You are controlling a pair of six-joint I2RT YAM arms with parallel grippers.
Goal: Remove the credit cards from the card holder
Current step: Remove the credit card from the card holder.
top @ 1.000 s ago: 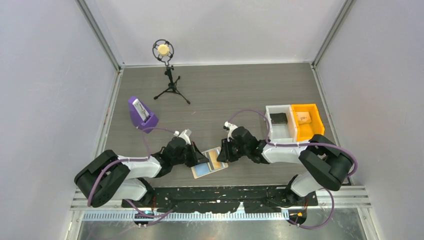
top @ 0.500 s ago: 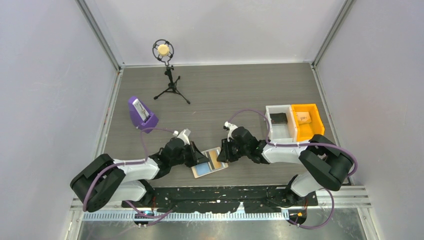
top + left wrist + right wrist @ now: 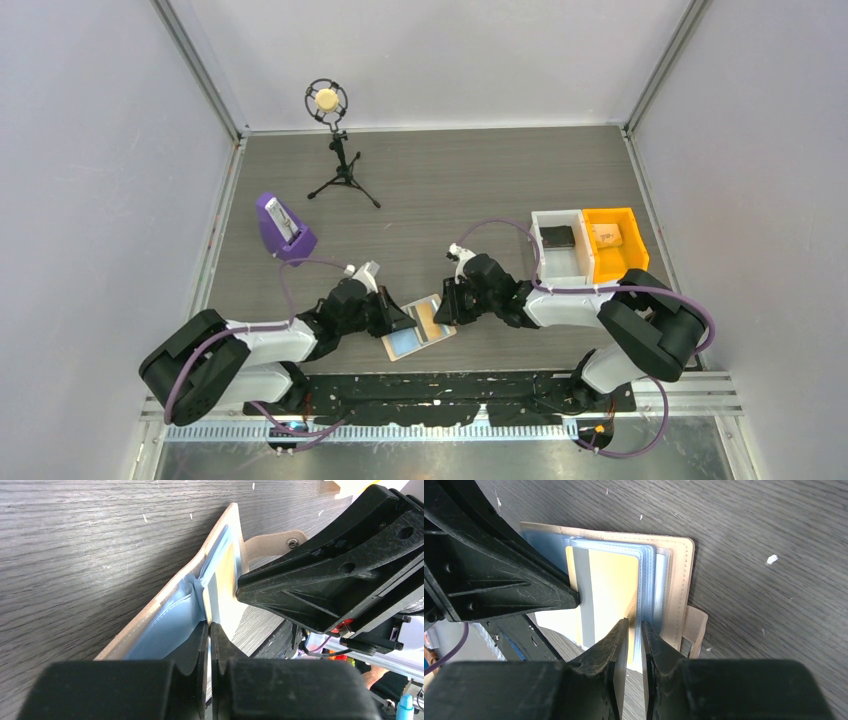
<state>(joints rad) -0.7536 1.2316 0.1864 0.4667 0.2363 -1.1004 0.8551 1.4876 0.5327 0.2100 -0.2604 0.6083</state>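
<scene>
The left gripper [image 3: 208, 626] has its fingers pressed almost together at the edge of the orange-yellow card [image 3: 616, 587]; I cannot tell whether they grip it. The card sticks partway out of the open card holder [image 3: 408, 343], which lies between the arms. The right gripper [image 3: 634, 626] pinches the holder's clear sleeves [image 3: 650, 580].

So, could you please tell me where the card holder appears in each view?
Top external: the card holder sits low centre, lying open.
Left wrist: the card holder runs diagonally from lower left to top centre.
Right wrist: the card holder fills the upper centre.
Shared landmark: the orange-yellow credit card.
</scene>
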